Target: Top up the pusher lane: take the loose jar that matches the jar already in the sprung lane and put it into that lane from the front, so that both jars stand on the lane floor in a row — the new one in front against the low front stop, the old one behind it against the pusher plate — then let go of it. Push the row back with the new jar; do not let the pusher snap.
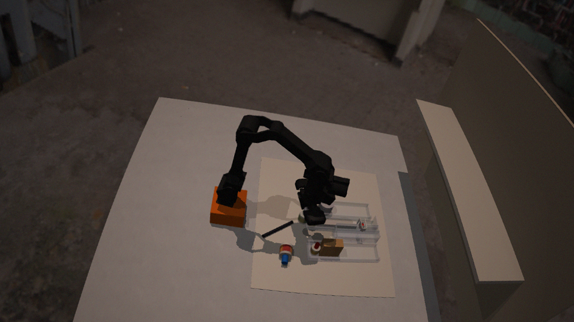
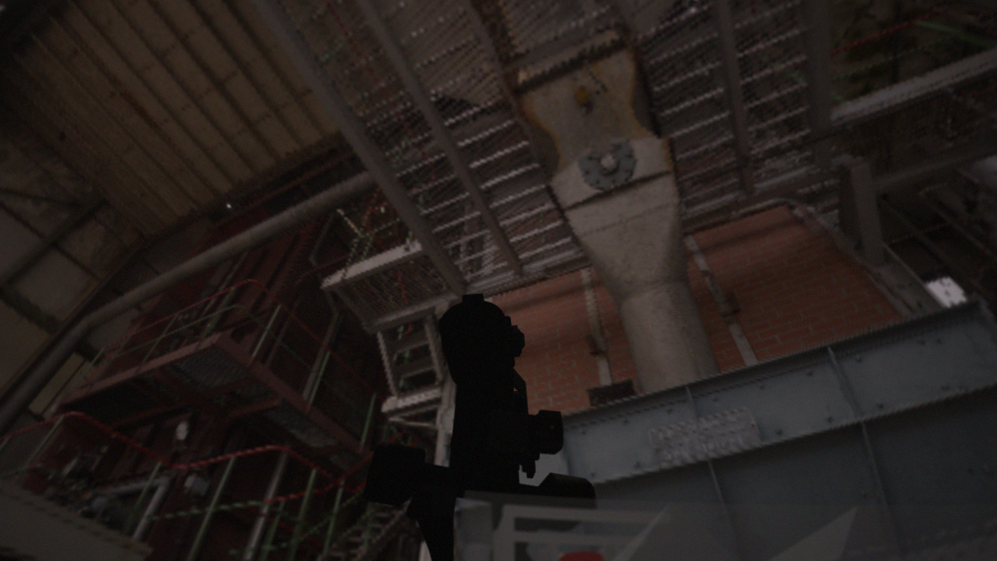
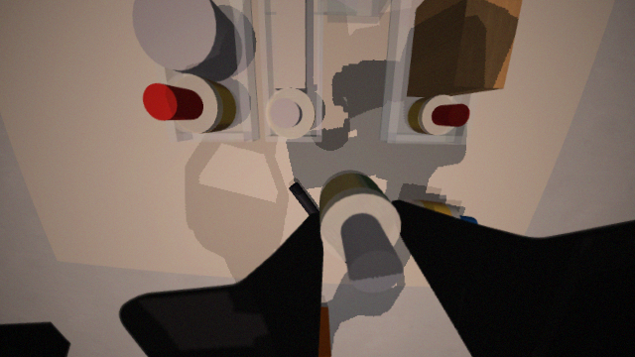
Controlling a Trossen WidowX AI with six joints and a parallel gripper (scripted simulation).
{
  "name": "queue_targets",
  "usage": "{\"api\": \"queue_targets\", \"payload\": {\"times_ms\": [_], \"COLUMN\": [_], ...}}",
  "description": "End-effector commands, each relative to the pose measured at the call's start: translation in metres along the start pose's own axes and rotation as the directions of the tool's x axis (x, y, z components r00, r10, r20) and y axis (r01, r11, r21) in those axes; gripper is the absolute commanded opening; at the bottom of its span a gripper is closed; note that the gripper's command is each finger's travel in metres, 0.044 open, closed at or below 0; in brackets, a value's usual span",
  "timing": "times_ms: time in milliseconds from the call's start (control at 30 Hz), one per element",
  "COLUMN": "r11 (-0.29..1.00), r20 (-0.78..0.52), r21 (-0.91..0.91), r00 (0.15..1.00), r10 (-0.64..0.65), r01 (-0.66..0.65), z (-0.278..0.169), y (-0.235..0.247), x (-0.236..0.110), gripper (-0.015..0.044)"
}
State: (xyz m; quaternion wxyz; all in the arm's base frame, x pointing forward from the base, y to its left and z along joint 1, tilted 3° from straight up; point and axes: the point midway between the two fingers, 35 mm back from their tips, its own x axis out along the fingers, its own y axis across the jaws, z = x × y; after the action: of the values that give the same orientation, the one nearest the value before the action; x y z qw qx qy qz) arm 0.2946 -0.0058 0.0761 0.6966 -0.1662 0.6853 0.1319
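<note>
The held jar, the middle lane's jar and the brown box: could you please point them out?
held jar [image 3: 359, 218], wrist view, cream shoulder.
middle lane's jar [image 3: 290, 113], wrist view, cream shoulder.
brown box [image 3: 458, 47], wrist view, front face.

Tool [image 3: 359, 233] black; held jar [image 3: 358, 218] olive w/ grey cap.

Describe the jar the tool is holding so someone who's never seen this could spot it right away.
Start at the clear three-lane rack on the beige mat. Just in front of its middle lane, the black tool is shut on a small jar. It has a grey cap and cream shoulder, like the middle lane's jar; the outer lanes' front jars have red caps.
</note>
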Motion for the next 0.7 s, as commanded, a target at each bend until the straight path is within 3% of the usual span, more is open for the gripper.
{"api": "queue_targets", "payload": {"times_ms": [0, 200, 667], "r11": [0.997, 0.984, 0.983], "r20": [-0.024, -0.023, -0.023], "r21": [0.075, 0.179, 0.182], "r00": [1.0, 1.0, 1.0], "r10": [0.012, 0.013, 0.013], "r01": [-0.01, -0.009, -0.009], "z": [0.005, 0.015, 0.017], "y": [0.017, 0.04, 0.041], "x": [0.018, 0.035, 0.057], "gripper": [0.0, 0.0, 0.0]}}
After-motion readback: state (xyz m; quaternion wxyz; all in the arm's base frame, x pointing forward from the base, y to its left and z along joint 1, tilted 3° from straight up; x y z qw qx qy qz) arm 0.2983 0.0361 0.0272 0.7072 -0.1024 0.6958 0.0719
